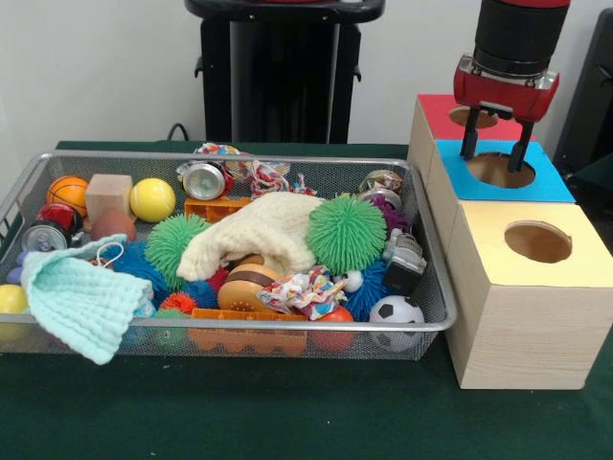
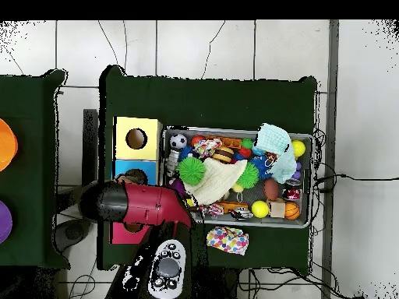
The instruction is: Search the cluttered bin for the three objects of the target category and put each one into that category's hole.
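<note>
1. The hand (image 1: 495,153) hangs over the blue-topped hole (image 1: 500,170), its two dark fingers (image 1: 469,146) spread fairly wide with nothing between them.
2. The target category is not given. The hand's place suggests the blue hole is the one being served, but that is a guess. The red hole (image 1: 473,117) lies behind it and the yellow hole (image 1: 537,241) in front, all three in the wooden box (image 1: 522,326) just beside the wire bin (image 1: 421,331).
3. The candidates all lie in the bin. Balls: soccer ball (image 1: 396,310), yellow ball (image 1: 152,199), small basketball (image 1: 68,193). Spiky toys: two green spiky balls (image 1: 346,233), with blue ones lower down.
4. Handling, as I judge it: the smooth balls look light but round and likely to roll or slip, so take them across the middle. The spiky balls look soft and should squash, giving an easy hold anywhere.
5. The cream cloth (image 1: 266,233) and mint washcloth (image 1: 81,297) are limp and cover things below. They may drag along or hide a target.
6. The cans (image 1: 203,179) look stiff and slick.
7. Room: the bin's raised rim and mesh walls crowd items at the edges, such as the soccer ball in its corner. The middle is piled high. The air above is open, and the green counter (image 1: 287,412) in front of the bin is bare.
8. In the overhead view a patterned cloth (image 2: 227,240) lies outside the bin.
</note>
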{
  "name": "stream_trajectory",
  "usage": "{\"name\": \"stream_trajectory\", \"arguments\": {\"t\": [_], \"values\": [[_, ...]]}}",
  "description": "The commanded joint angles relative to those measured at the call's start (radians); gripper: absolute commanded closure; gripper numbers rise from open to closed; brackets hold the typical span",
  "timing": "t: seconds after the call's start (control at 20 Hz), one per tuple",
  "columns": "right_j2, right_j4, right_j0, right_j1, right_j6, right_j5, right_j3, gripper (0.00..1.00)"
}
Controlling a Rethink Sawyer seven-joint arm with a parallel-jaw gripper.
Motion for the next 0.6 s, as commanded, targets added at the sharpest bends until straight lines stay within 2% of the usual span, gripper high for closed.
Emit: {"name": "stream_trajectory", "arguments": {"t": [0.05,0.25,0.6], "values": [[0.035,0.027,-0.066,-0.01,0.163,-0.053,0.101,0.0],[0.054,0.012,-0.129,-0.091,0.098,-0.042,0.169,0.0],[0.139,-0.011,-0.299,-0.217,-0.025,-0.074,0.314,0.0]]}}
